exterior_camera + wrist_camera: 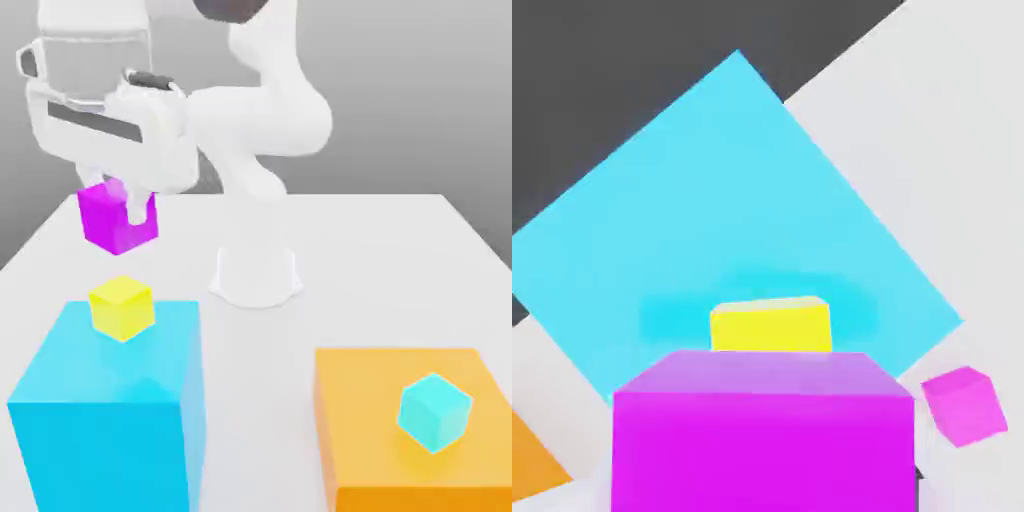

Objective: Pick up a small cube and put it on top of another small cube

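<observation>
The small magenta cube [118, 222] hangs in the air, with my gripper [124, 203] shut on it from above. It sits just above and slightly behind the small yellow cube [122, 307], without touching it. The yellow cube rests on top of the large blue block [110, 400], near its far edge. In the hand view the magenta cube [762, 430] is close in the foreground, with the yellow cube [770, 327] just past it on the blue block's top face [732, 220].
A large orange block [370, 440] at the exterior view's right carries a small cyan cube [434, 411]. The arm's white base [255, 275] stands mid-table. Another small magenta cube shape [967, 405] lies on the white table [952, 150] beside the blue block.
</observation>
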